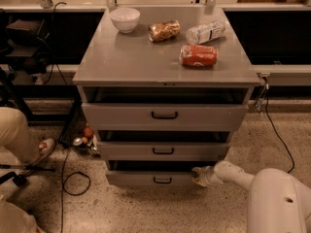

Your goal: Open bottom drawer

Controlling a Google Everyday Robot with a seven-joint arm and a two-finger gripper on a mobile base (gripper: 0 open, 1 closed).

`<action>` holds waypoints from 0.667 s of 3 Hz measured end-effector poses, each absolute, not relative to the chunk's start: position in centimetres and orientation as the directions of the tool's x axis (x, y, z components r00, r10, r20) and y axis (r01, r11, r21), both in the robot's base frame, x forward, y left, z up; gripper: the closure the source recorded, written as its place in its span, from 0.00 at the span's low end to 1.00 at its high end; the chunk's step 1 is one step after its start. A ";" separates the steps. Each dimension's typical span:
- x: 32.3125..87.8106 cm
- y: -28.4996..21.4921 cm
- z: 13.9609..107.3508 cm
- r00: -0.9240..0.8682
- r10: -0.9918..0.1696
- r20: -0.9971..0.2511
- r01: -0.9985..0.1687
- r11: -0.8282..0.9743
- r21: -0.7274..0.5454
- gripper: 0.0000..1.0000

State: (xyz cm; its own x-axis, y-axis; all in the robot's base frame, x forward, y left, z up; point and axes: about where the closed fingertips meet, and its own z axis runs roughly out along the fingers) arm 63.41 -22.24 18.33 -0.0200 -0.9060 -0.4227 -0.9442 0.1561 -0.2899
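The bottom drawer (146,178) is the lowest of three grey drawers in the cabinet, with a small black bar handle (162,180). It stands pulled out a little, with a dark gap above its front. My gripper (198,175) sits at the right end of that drawer front, at the end of my white arm (233,174), which reaches in from the lower right. The middle drawer (163,150) and the top drawer (164,115) also stand slightly out.
On the cabinet top (121,62) lie a white bowl (125,19), a brown-gold can, a plastic bottle (206,32) and a red can (198,55). A person's leg and shoe (29,144) and cables (73,178) are on the floor at left.
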 end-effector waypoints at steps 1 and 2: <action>63.4 -22.2 18.3 -0.020 -0.906 -0.423 -0.944 0.156 -0.290 0.57; 63.4 -22.2 18.3 -0.020 -0.906 -0.423 -0.944 0.156 -0.290 0.33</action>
